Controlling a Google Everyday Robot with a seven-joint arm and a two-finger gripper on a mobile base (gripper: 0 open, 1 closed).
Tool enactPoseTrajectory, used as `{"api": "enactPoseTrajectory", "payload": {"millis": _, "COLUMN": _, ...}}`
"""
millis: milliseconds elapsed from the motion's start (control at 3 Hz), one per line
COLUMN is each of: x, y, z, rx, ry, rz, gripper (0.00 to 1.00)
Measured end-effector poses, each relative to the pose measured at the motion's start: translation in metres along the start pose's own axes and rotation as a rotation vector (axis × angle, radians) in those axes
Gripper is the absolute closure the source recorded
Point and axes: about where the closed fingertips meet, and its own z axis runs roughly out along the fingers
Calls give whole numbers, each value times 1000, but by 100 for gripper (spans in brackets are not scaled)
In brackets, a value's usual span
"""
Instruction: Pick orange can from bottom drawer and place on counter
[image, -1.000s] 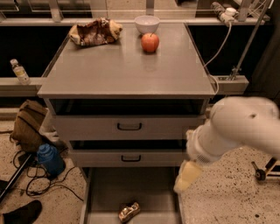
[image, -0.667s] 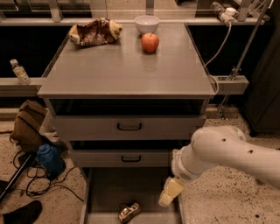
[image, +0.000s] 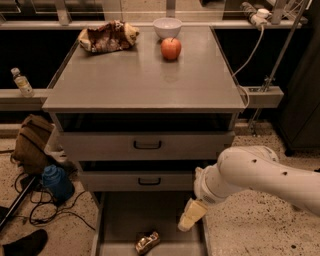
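The orange can lies on its side on the floor of the open bottom drawer, near its front. My gripper hangs from the white arm over the drawer's right side, above and to the right of the can, not touching it. The counter is the grey top of the cabinet above.
On the counter's far edge are a red apple, a white bowl and a brown-and-yellow snack bag. Two shallower drawers with black handles are above the bottom drawer. Bags and cables lie on the floor at left.
My arm and gripper have moved left and down, from beside the cabinet's right to over the bottom drawer's right side. The can has not moved.
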Motion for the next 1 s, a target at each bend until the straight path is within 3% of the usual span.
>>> {"api": "enactPoseTrajectory", "payload": {"millis": 333, "x": -3, "y": 5, "z": 9, "rx": 3, "ry": -33, "rz": -20, "gripper": 0}}
{"api": "enactPoseTrajectory", "payload": {"millis": 667, "x": -8, "y": 31, "z": 62, "rx": -47, "ry": -81, "rz": -31, "gripper": 0}}
{"api": "enactPoseTrajectory", "payload": {"millis": 1000, "x": -11, "y": 54, "z": 137, "rx": -92, "ry": -122, "rz": -5, "gripper": 0}}
